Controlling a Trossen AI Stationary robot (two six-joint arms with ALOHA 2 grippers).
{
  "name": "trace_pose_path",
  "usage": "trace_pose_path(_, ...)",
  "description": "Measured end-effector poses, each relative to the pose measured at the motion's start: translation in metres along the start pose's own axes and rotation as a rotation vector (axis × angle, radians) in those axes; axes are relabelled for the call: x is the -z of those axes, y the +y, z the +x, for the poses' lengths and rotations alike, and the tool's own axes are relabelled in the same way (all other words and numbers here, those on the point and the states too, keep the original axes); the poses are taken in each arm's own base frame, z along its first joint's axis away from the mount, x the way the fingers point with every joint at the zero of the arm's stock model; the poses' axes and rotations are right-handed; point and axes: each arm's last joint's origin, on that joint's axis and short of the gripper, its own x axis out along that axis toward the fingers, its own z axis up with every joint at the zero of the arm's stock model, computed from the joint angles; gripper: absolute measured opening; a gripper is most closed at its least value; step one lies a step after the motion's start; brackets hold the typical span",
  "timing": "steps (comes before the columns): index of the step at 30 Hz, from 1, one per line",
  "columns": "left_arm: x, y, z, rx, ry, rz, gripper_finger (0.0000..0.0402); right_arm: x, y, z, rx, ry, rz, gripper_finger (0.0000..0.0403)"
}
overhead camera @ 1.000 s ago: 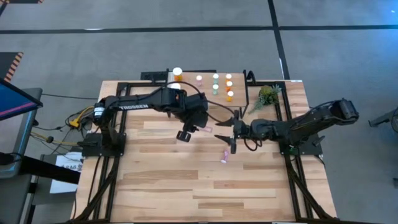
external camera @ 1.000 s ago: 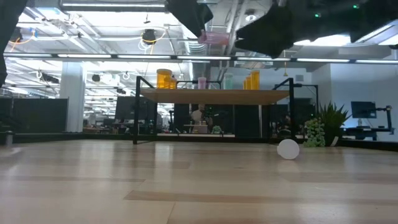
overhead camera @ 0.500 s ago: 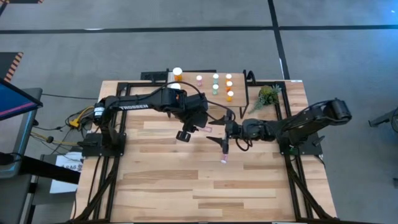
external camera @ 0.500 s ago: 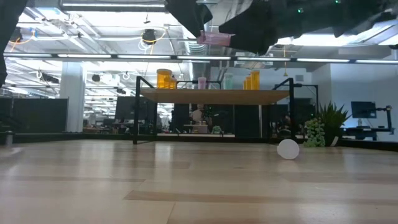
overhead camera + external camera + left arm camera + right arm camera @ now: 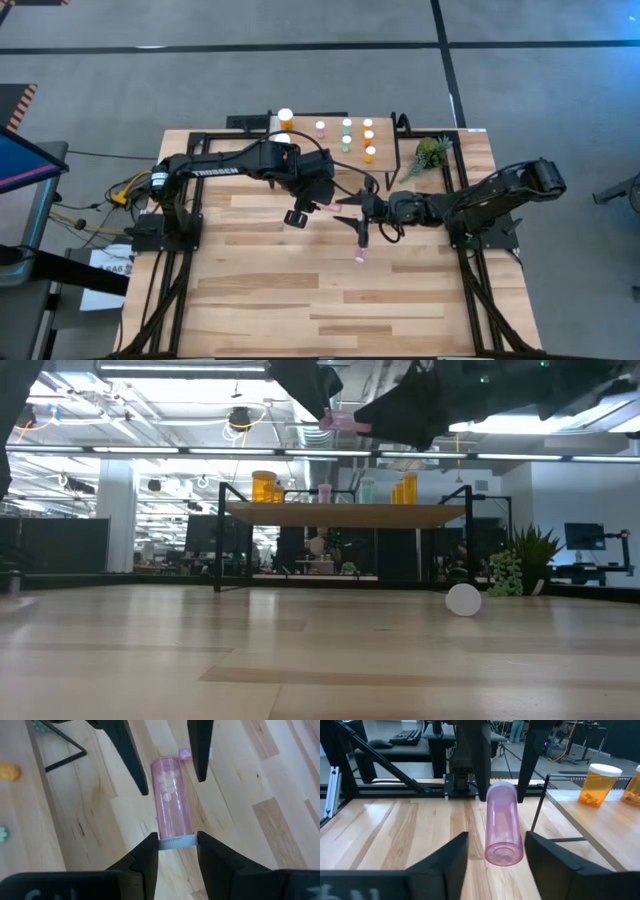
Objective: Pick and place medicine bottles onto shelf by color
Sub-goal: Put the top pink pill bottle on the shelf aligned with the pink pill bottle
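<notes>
One pink bottle (image 5: 172,802) hangs in the air above the table (image 5: 300,300), pinched at its cap by the left gripper (image 5: 177,851), while the right gripper (image 5: 495,852) brackets its light, stiff, probably slippery body, fingers apart, not yet clamped.

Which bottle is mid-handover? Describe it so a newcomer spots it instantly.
Start at the shelf along the workbench's far edge, then come toward the middle, where the two arms meet. There the left gripper holds a pink bottle by its cap end, with the right gripper straddling its base. It alone is airborne; another pink bottle lies on the wood.
</notes>
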Motion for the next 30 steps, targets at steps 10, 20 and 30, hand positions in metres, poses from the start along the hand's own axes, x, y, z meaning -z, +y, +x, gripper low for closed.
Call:
trace_pose_path(10, 0.000, 0.000, 0.000, 0.002, 0.002, -0.001, 0.0103, 0.000, 0.000, 0.000, 0.000, 0.000, -0.007, 0.0108)
trace_pose_path(20, 0.000, 0.000, 0.000, 0.000, -0.003, 0.005, 0.0118, 0.000, 0.000, 0.000, 0.000, -0.001, -0.023, 0.0122)
trace_pose_path(30, 0.008, -0.003, -0.042, -0.072, -0.060, 0.018, 0.0168, -0.007, 0.010, -0.003, -0.041, -0.074, -0.019, 0.0110)
